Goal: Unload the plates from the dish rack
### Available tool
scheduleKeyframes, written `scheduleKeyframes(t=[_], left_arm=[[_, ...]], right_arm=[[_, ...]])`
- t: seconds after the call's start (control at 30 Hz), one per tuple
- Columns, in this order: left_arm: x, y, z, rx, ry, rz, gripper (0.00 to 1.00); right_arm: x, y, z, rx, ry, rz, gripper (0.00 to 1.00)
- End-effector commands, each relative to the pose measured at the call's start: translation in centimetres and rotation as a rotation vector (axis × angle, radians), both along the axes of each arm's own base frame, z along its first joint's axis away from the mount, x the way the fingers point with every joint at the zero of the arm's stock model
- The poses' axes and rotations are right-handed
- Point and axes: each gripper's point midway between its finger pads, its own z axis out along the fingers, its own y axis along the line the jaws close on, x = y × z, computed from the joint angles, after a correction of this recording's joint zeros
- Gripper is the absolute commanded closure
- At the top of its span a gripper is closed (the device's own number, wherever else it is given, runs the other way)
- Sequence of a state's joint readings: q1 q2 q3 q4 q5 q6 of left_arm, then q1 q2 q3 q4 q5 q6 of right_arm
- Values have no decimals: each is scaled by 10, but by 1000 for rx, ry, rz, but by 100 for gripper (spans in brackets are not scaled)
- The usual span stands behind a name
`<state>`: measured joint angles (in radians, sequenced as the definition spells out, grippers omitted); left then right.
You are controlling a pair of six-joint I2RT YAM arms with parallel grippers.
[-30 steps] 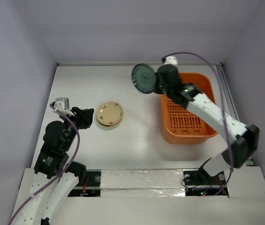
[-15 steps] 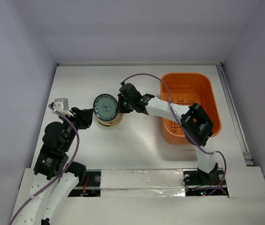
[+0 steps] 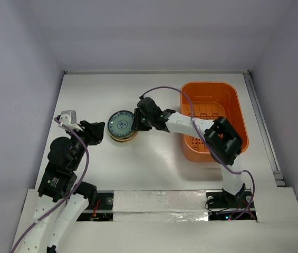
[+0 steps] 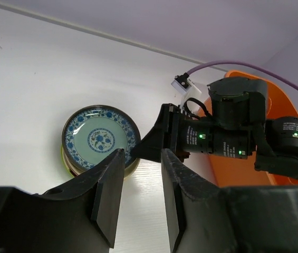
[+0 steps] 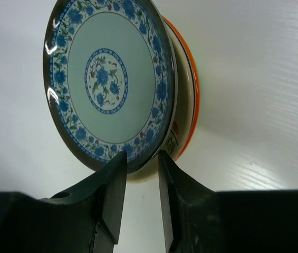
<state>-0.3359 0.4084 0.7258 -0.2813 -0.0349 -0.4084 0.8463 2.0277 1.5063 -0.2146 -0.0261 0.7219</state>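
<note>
Dish rack [image 3: 210, 100]: one. Plates visible: three, namely blue-patterned plate [image 3: 120, 125], cream plate, orange-rimmed plate [image 5: 190, 100].

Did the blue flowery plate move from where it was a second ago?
Yes. The blue plate went left, away from the dish rack, onto the stack of plates.
</note>
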Motion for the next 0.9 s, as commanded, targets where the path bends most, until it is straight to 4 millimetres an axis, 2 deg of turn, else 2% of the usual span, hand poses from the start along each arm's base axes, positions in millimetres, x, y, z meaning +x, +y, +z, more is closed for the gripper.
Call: scheduleKeyframes(t=[0.0, 0.1, 0.17, 0.2, 0.3, 0.37, 0.4, 0.43, 0.47, 0.5, 0.53, 0.57, 0.63, 0.67, 0.7, 0.73, 0.77, 0.8, 0.83, 0.87], left_arm=[[2, 0, 4, -13, -26, 5, 69], [2, 0, 5, -14, -27, 5, 69], [2, 0, 5, -14, -27, 5, 69], [2, 0, 5, -14, -27, 5, 69], [2, 1, 5, -14, -27, 7, 69], [2, 1, 5, -13, -29, 10, 69], [2, 1, 5, -12, -26, 10, 68], [2, 2, 6, -13, -31, 11, 65], [2, 2, 6, -12, -28, 11, 63], [2, 2, 6, -12, -28, 11, 60], [2, 1, 6, -9, -28, 6, 52], [2, 1, 8, -9, -32, 5, 48], [2, -1, 9, -4, -33, -3, 36], [2, -1, 12, -4, -41, -10, 34], [2, -1, 15, 0, -48, -12, 32], [2, -3, 16, 2, -47, -18, 29], [0, -2, 26, -12, -65, -16, 27], [-1, -2, 34, -21, -77, -17, 26], [-3, -3, 49, -32, -104, -24, 24], [-4, -3, 58, -38, -122, -24, 24]], right_arm=[[0, -1, 53, 51, -110, -7, 64], [-8, -4, 57, 38, -115, 4, 64], [-20, -1, 57, 23, -115, 29, 64], [-19, -4, 57, 9, -119, 18, 64], [-25, -8, 66, -5, -145, 9, 64], [-25, -15, 84, 7, -183, -8, 65], [-21, -23, 93, -4, -222, -36, 69], [-21, -31, 99, -6, -246, -53, 78], [-22, -41, 130, 32, -302, -77, 88], [-19, -54, 146, 20, -363, -111, 100], [-19, -63, 167, 48, -415, -132, 100], [-28, -83, 202, 96, -481, -158, 100], [-37, -109, 242, 131, -599, -197, 100], [-43, -124, 250, 136, -632, -213, 100], [-56, -155, 290, 187, -718, -264, 97], [-63, -171, 307, 219, -756, -291, 92], [-70, -187, 319, 237, -791, -316, 83], [-75, -204, 321, 223, -823, -343, 58], [-91, -232, 347, 294, -877, -389, 46], [-97, -246, 353, 311, -896, -415, 34]])
